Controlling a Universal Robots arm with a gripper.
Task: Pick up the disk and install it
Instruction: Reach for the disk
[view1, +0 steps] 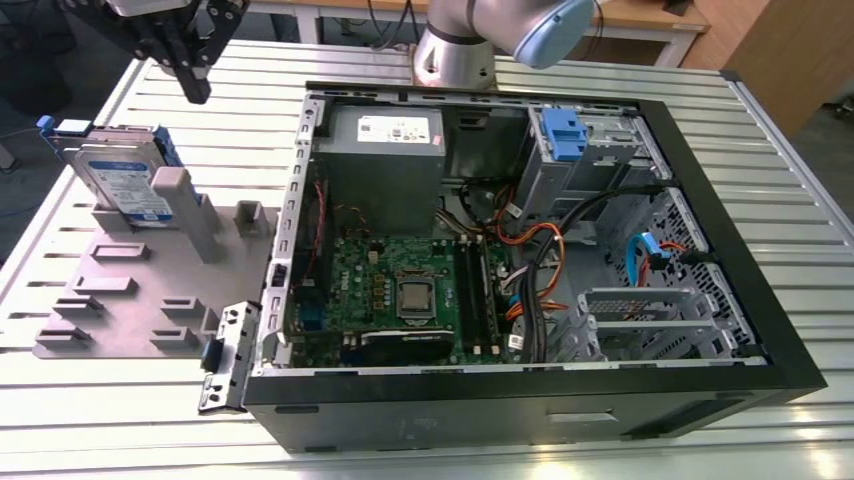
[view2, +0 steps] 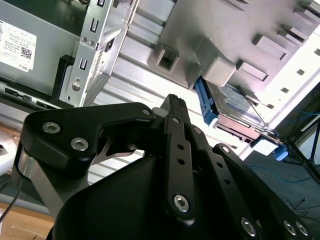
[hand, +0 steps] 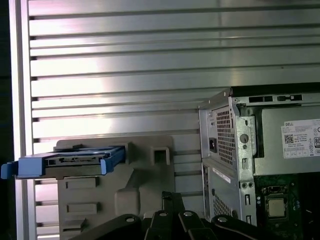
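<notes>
Disk (view1: 123, 178) stands on edge in a slot of the grey fixture plate (view1: 127, 300), on the exterior view's left, blue rails along its edges. Fixture and open computer case (view1: 467, 410) sit side by side on the slatted metal surface (view1: 781, 160). Pincer (view1: 198, 92) hangs near the disk, higher than it and clear of it, fingers narrow, tips together, holding nothing. In the first wrist view the disk (hand: 65, 162) shows edge-on, apart from the pincer (hand: 170, 199).

The exterior view looks down from high, the computer case (view1: 534, 390) at frame centre. The 2 wrist views look from near, past the gripper (hand: 171, 196), and share the disk (hand: 70, 161).
</notes>
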